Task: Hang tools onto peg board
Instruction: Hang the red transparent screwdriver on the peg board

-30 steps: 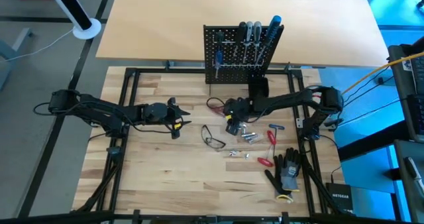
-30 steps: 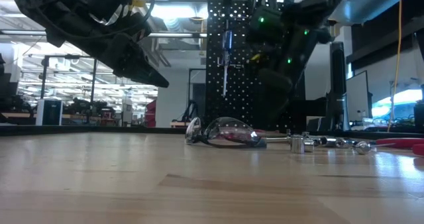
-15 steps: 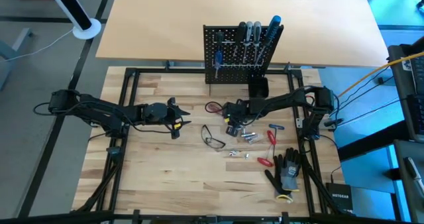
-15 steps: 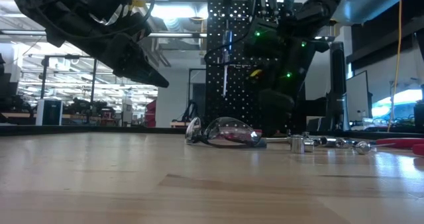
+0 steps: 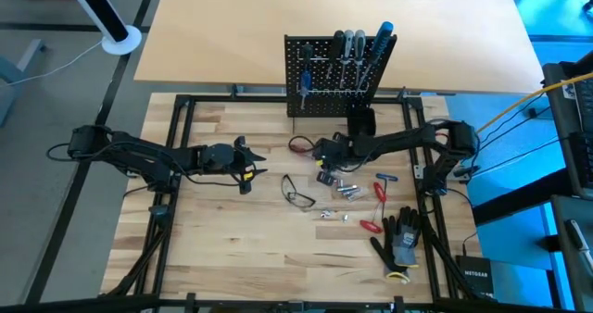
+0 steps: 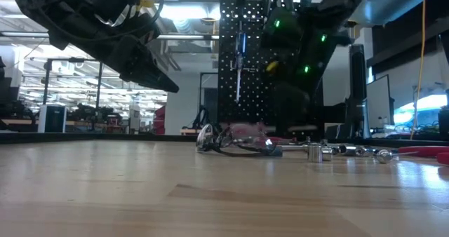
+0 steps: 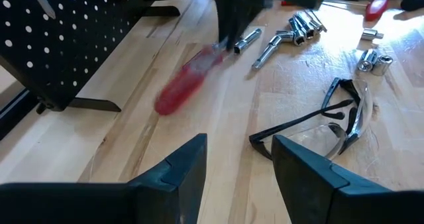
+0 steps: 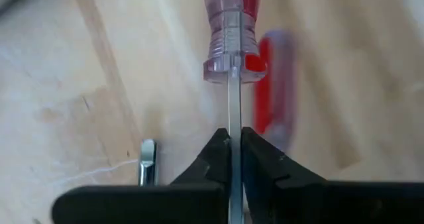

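Fingers (image 8: 235, 148) now shut on screwdriver (image 8: 233, 32)

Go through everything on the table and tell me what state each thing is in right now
Right gripper: shut on the red screwdriver's shaft.
Red screwdriver: held, handle pointing toward the peg board's foot.
Left gripper: open, empty, off the table.
Peg board: upright, several tools hanging.
Safety glasses: lying unfolded.
Gloves: lying flat near the table's right edge.

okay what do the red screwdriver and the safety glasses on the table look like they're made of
Red screwdriver: handle looks like clear red plastic, see-through and glossy; thin shaft looks like bare metal, silver. Safety glasses: probably plastic, with transparent lenses and dark arms.
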